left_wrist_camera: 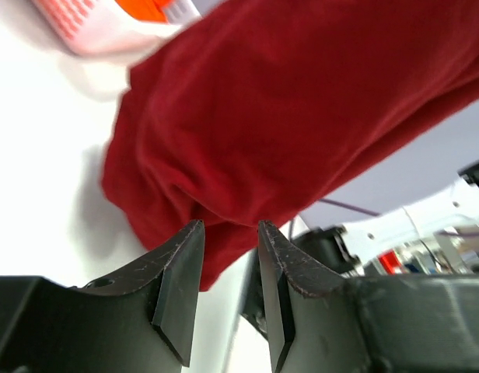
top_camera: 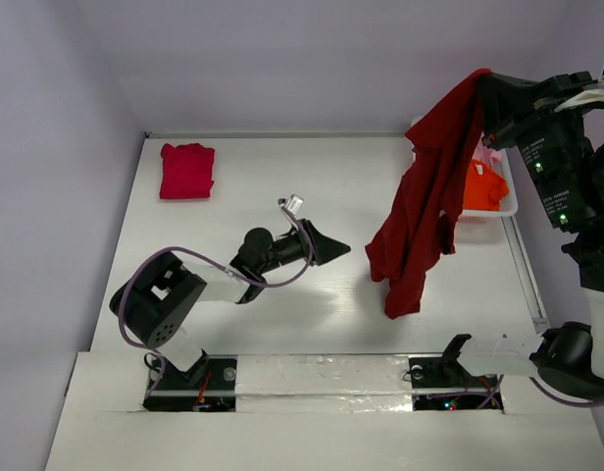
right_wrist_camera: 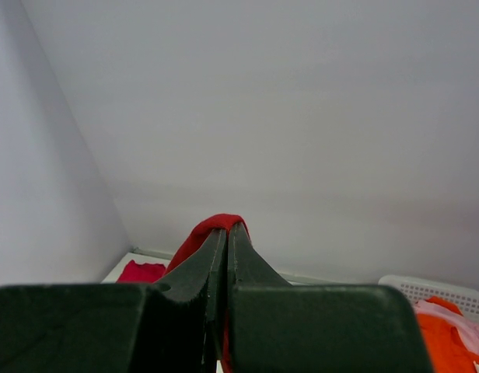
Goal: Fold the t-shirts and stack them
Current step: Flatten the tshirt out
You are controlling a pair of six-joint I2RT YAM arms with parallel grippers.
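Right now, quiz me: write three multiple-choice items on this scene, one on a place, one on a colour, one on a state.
1. Where on the table does the folded crimson-pink t-shirt lie? A. far left B. near right C. middle
2. Which colour shows in the white basket? A. blue B. orange C. green
3. How is the dark red t-shirt? A. folded flat B. hanging from the right gripper C. lying in the basket
Answers: 1 A, it sits by the far left corner. 2 B, the orange t-shirt lies inside. 3 B, the shut jaws pinch its top.
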